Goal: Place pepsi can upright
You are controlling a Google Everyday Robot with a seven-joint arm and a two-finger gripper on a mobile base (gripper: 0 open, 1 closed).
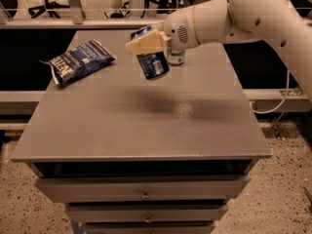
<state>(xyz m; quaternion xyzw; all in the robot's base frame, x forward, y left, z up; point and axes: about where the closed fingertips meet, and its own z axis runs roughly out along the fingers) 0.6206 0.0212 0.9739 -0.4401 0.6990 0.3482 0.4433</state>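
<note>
My gripper (146, 44) is shut on the pepsi can (153, 64), a dark blue can with white lettering. It holds the can in the air above the back middle of the grey table (141, 126). The can is close to upright, slightly tilted, with its top end showing above the cream-coloured fingers (144, 45). The white arm (229, 18) comes in from the upper right.
A crinkled blue chip bag (78, 60) lies at the table's back left. A pale green-and-white can (176, 56) stands upright behind the held can, partly hidden by the gripper. Drawers (144, 191) are below the front edge. A railing and chair legs stand behind the table.
</note>
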